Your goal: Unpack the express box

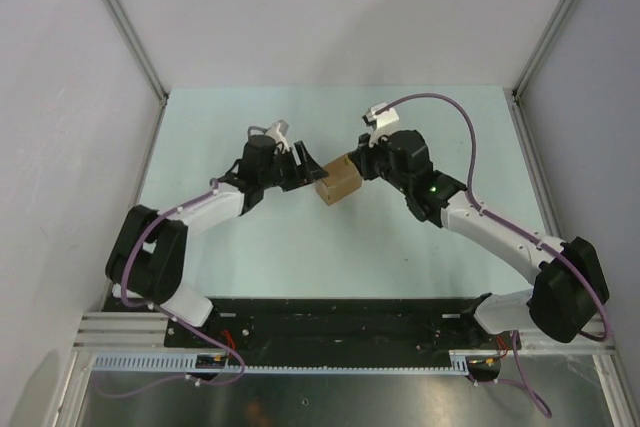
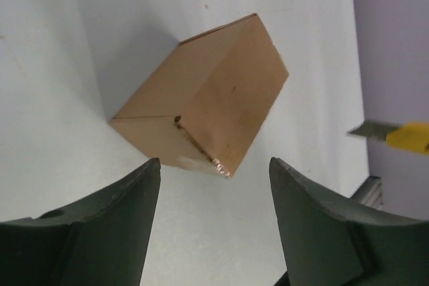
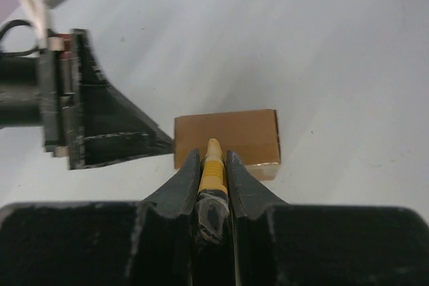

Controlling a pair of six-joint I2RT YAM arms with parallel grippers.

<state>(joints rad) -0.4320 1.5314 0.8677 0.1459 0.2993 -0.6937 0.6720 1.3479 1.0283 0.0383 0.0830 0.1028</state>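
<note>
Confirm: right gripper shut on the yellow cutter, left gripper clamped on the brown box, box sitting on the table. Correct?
Not quite. The left gripper is open, not clamped: the left wrist view shows its jaws spread, with the brown box lying ahead of the fingertips. The rest holds: the right gripper is shut on the yellow cutter, and the box sits on the table.

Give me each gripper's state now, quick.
Left gripper: open, holding nothing, box just ahead of it.
Right gripper: closed on the cutter.

I'm looking down on a pale green table (image 1: 250, 267), evenly lit. Plain pale walls (image 1: 330, 7) box it in on three sides, with metal posts (image 1: 122, 22) in the far corners.
</note>
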